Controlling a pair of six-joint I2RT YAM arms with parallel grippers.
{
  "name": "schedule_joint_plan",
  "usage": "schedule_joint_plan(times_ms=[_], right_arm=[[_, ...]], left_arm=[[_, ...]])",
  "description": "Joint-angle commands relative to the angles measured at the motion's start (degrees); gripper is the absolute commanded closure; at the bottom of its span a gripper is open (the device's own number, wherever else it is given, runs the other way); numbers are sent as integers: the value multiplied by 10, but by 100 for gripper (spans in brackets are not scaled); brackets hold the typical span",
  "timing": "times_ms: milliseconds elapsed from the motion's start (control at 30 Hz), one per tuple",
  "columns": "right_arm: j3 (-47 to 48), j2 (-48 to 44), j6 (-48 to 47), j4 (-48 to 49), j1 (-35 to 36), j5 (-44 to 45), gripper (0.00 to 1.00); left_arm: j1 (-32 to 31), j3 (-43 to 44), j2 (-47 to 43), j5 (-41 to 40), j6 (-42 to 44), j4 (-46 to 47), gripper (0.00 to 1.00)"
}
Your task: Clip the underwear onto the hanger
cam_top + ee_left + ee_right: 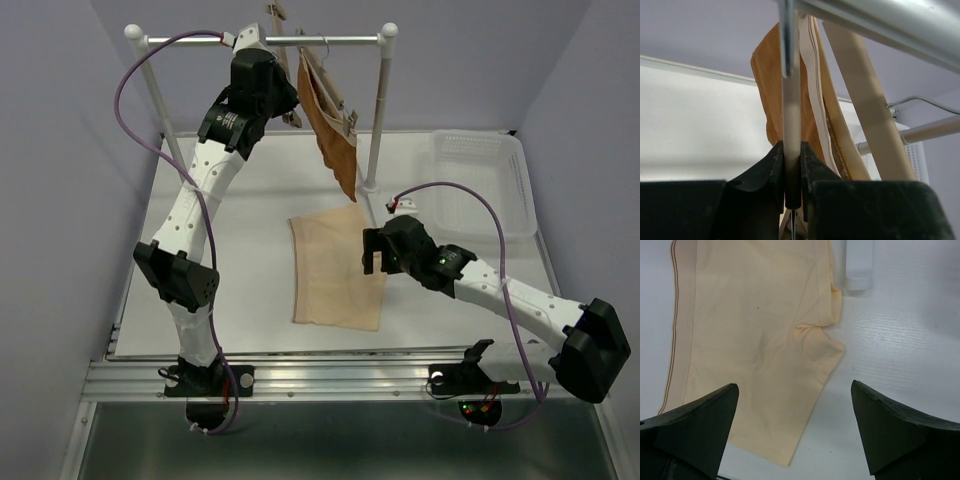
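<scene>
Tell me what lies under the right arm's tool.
The open right tool hangs over an edge of the pale underwear, which lies flat on the white table. Whatever the fabric covers cannot be seen.

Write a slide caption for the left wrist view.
Left gripper shut on the hanger beneath the rail, brown garment hanging just behind.

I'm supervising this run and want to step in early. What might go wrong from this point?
The left fingers pinch the hanger right beside the rust-brown garment; moving it away may snag or drag that garment. The right fingers stand open above the underwear, which lies flat on the table with a crease at its edge; a pinch there might catch only the crease and bunch the fabric.
</scene>
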Motion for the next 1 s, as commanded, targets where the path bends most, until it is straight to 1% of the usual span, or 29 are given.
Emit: schedule_joint_plan(times_ms=[0,67,167,300,433,533,700,833,933,967], right_arm=[[33,8,-7,5,-5,12,0],[35,13,-8,5,-5,10,0],[42,17,-8,6,-5,5,0],[48,17,-10,6,-5,-4,0],[52,15,-16,7,-5,-8,0],[52,14,-21,10,-5,-14,0],[55,12,-27,12,-5,-23,0],[55,8,-31,13,-5,-29,0],[53,2,-36,18,-5,-40,0],[53,1,-37,21,-5,-43,0]], left_arm=[[2,30,-27,-8,13,19,82],[2,29,-33,-6,16,22,86],[2,28,-41,-12,23,24,100],[2,24,-55,-16,41,28,100],[1,-6,-86,-10,62,42,100],[1,-61,-118,-6,72,62,100],[1,-110,-161,-12,73,71,100],[1,-171,-194,-5,77,80,100],[1,-235,-229,3,77,97,100],[1,-271,-252,7,77,104,100]])
